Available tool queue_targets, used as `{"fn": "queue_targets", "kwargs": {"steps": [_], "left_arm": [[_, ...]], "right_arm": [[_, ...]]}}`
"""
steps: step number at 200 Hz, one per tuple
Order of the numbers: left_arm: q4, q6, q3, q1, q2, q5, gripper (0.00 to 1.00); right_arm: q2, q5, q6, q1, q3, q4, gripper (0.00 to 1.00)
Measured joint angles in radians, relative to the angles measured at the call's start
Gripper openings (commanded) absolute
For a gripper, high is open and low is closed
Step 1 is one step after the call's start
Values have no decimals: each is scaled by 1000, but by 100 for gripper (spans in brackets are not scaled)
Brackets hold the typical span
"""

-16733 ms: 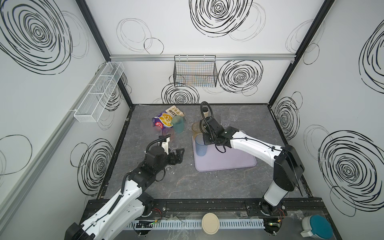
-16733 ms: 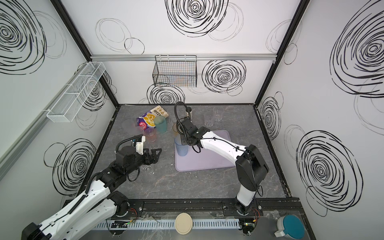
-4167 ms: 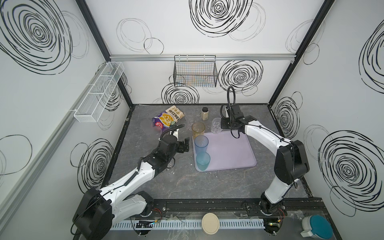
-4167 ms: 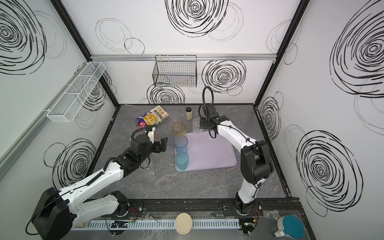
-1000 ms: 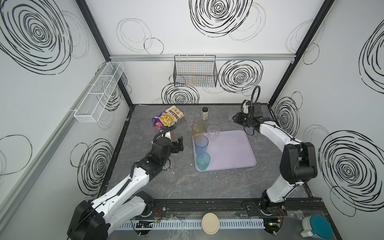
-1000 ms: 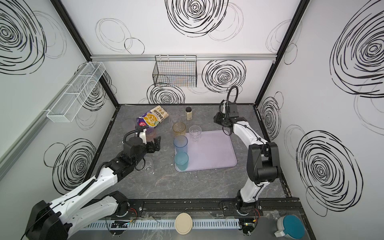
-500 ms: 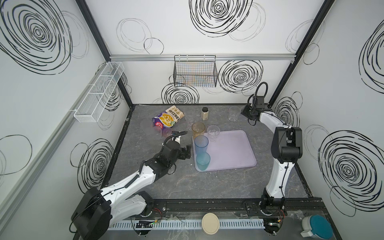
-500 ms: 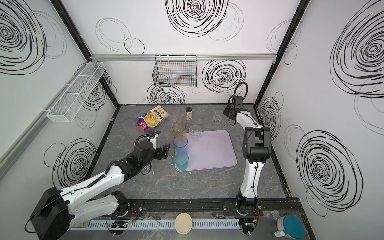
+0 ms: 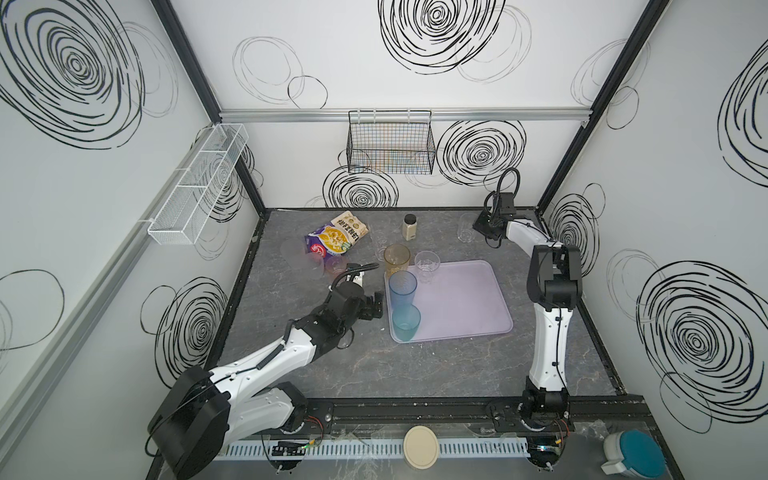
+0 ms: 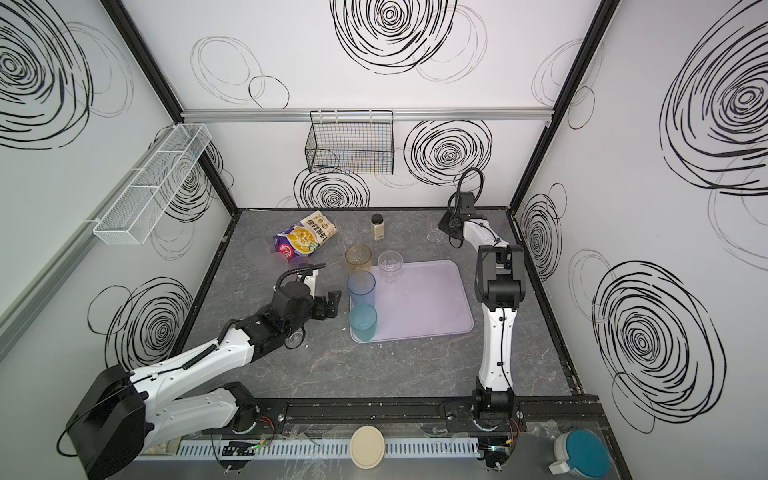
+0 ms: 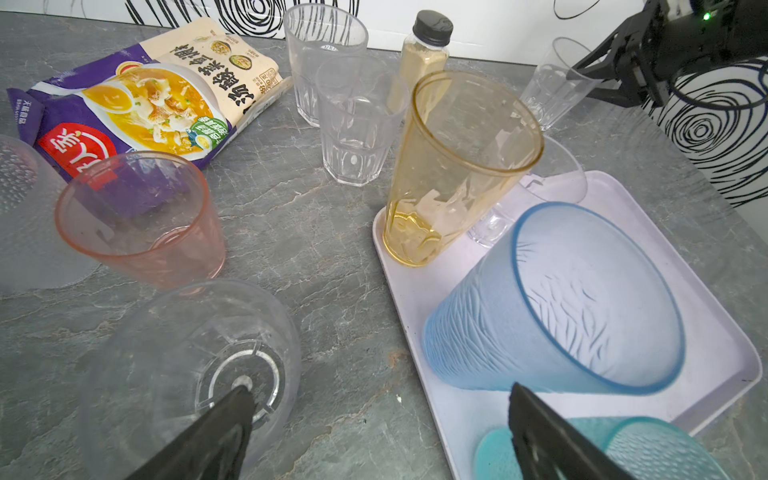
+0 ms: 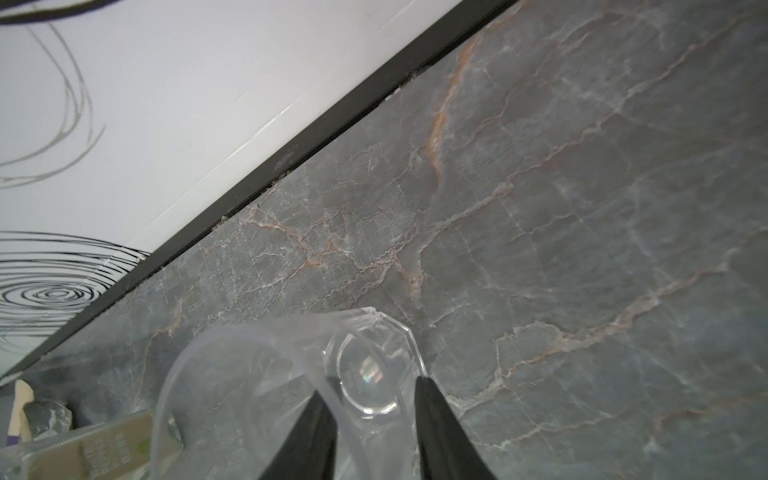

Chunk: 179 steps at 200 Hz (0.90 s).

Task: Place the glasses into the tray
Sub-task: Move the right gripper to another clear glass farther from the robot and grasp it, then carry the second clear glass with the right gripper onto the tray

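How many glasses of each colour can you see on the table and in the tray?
Clear glasses: 5
Frosted glass: 1
Pink glass: 1
Amber glass: 1
Blue glass: 1
Teal glass: 1
Total: 10

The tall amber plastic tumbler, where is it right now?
The tall amber tumbler stands upright in the lavender plastic tray's far left corner in both top views, behind the tall blue tumbler.

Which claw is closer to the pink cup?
Left. The left claw is open, a little nearer the robot than the pink cup, beside the tray. The right claw is far off in the back right corner, at a clear glass.
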<state>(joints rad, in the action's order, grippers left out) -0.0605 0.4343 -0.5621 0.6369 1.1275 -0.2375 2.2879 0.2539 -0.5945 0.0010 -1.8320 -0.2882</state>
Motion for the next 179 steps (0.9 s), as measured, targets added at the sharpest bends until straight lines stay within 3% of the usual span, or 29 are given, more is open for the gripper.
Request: {"fn": "queue_targets", "kwargs": {"steps": [33, 65, 144, 179], "left_arm": [[-3, 0, 0, 0, 7, 0, 98], [-3, 0, 0, 0, 8, -1, 98], [-12, 0, 12, 9, -11, -19, 99], [-16, -1, 10, 55, -10, -50, 99]], "right_arm": [[-21, -13, -2, 9, 52, 4, 9], [-92, -51, 5, 25, 137, 4, 3], [-470, -163, 60, 175, 436, 11, 2], [-649, -220, 113, 259, 568, -7, 1]]}}
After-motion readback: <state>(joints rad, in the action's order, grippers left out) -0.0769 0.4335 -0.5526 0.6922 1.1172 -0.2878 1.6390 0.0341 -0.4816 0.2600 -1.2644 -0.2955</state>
